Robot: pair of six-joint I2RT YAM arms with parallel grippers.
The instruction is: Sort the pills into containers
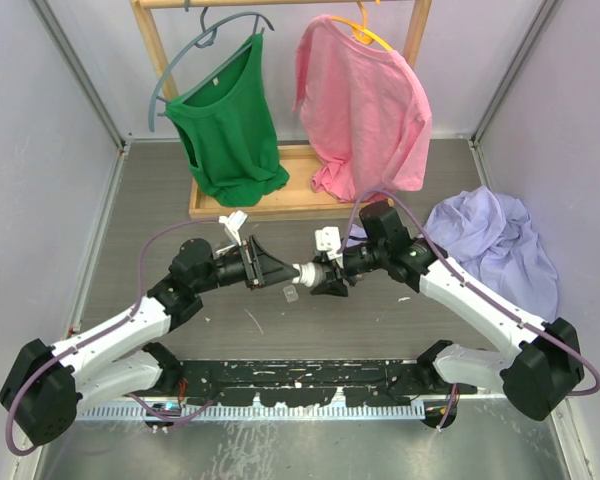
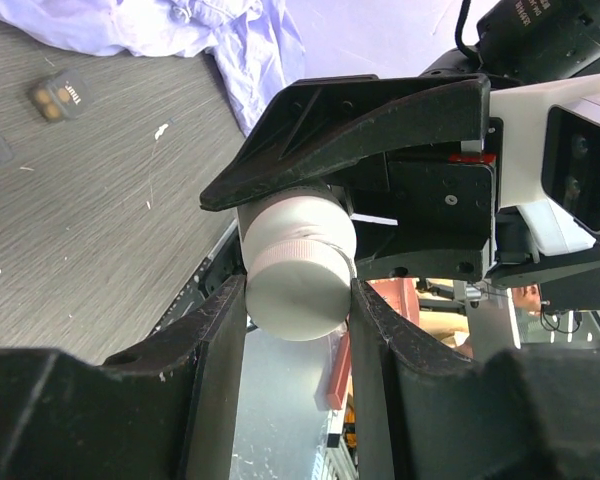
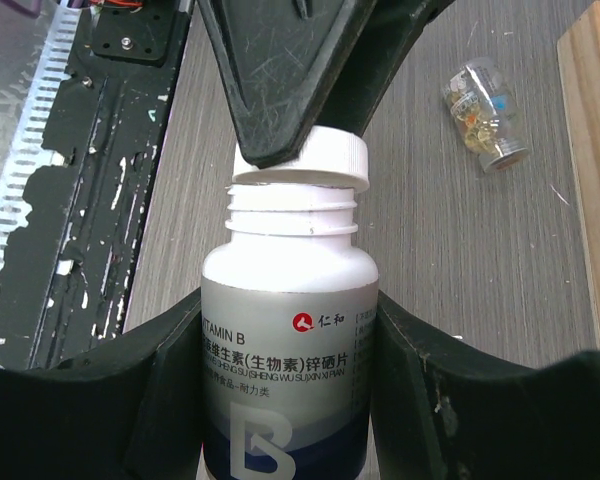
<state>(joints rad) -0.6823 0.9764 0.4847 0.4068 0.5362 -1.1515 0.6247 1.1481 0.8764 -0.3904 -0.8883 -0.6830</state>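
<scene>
My right gripper point(image 3: 285, 325) is shut on a white Vitamin B pill bottle point(image 3: 285, 290), held level above the table's middle. My left gripper point(image 2: 298, 300) is shut on the bottle's white cap point(image 2: 295, 270). In the right wrist view the cap point(image 3: 305, 160) sits at the top of the bare neck threads. The two grippers meet nose to nose in the top view, left gripper point(image 1: 280, 270) and right gripper point(image 1: 320, 274). A clear tub point(image 3: 485, 113) with yellowish pills lies on the table, also seen from the top point(image 1: 290, 295). A dark squarish tub point(image 2: 58, 97) holding two brownish pills lies farther off.
A wooden rack point(image 1: 280, 205) at the back carries a green shirt point(image 1: 228, 125) and a pink shirt point(image 1: 365, 105). A lavender cloth point(image 1: 495, 240) is heaped at the right. A black slotted rail point(image 1: 290, 385) runs along the near edge between the arm bases.
</scene>
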